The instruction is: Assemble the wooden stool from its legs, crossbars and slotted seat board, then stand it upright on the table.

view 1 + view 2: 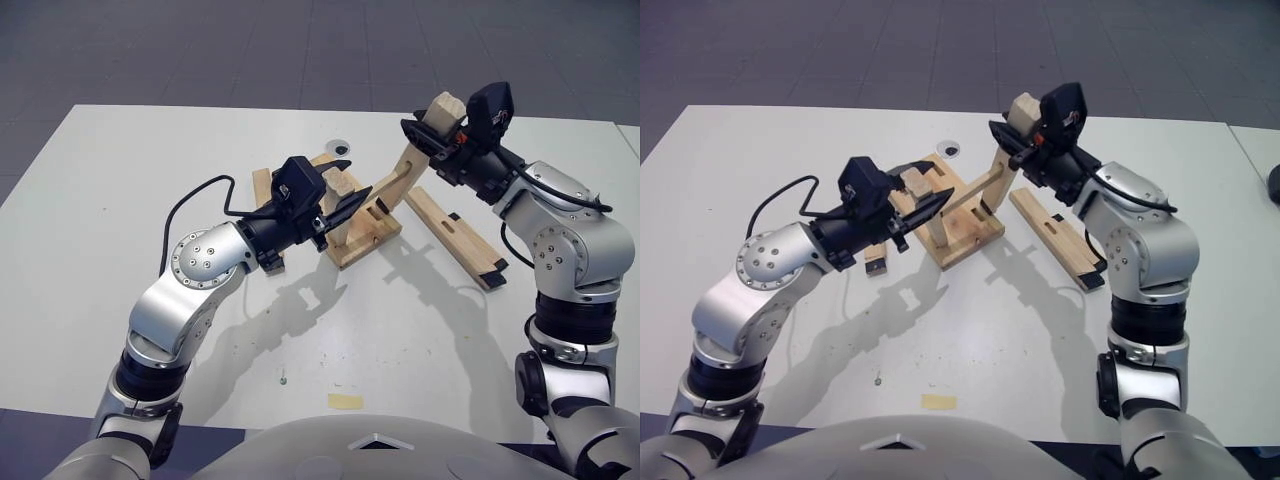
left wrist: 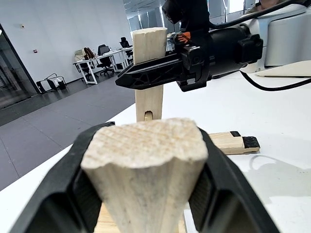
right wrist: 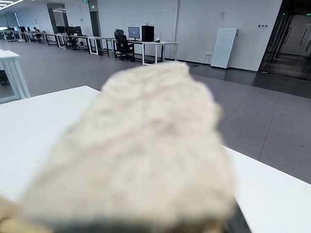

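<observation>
Both arms clamp stool legs at mid-worktop

The left arm is bent at the elbow, forearm running inward. The left gripper (image 1: 348,190) is closed on the top of the upright leg (image 1: 340,228). The right arm reaches forward and inward, and the right gripper (image 1: 432,135) is clamped on the raised end of the tilted leg (image 1: 400,175). Both legs meet the base board (image 1: 368,240) on the worktop (image 1: 150,170). A loose board (image 1: 455,238) lies just beside it. The left gripper partly hides the joints, and the leg end is blurred in the right wrist view.

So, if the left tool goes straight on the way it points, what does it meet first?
Probably the other leg that the right tool grips, just beyond the leg end in the left tool; depth is hard to judge.
</observation>
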Robot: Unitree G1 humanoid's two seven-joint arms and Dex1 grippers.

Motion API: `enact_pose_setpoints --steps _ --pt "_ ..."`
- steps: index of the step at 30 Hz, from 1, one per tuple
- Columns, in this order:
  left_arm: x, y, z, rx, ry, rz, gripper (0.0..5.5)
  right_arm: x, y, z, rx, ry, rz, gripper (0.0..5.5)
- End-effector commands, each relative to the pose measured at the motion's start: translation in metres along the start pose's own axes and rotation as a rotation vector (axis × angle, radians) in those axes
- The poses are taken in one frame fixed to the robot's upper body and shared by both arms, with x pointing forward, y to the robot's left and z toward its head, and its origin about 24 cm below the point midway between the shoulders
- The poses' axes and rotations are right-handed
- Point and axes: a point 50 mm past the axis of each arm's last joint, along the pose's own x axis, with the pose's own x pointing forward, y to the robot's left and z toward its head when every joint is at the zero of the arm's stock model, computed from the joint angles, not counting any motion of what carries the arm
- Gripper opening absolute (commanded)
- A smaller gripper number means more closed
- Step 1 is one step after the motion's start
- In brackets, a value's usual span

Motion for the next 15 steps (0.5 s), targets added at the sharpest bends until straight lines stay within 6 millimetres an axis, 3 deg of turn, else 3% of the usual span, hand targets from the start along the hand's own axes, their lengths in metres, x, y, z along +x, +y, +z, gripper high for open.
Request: enact_pose_setpoints --steps 1,6,15 --pt "-0.002 -0.003 -0.038 -0.087 0.196 0.009 2.03 0.005 0.021 0.005 0.016 -0.046 0.152 1.00" --pt "-0.002 -0.003 -0.039 -0.087 0.201 0.013 2.03 0.008 0.020 0.000 0.204 -0.053 0.153 1.00" --pt "-0.001 -0.003 -0.041 -0.085 0.207 0.015 2.03 0.008 0.014 -0.019 0.305 0.142 0.137 1.00"
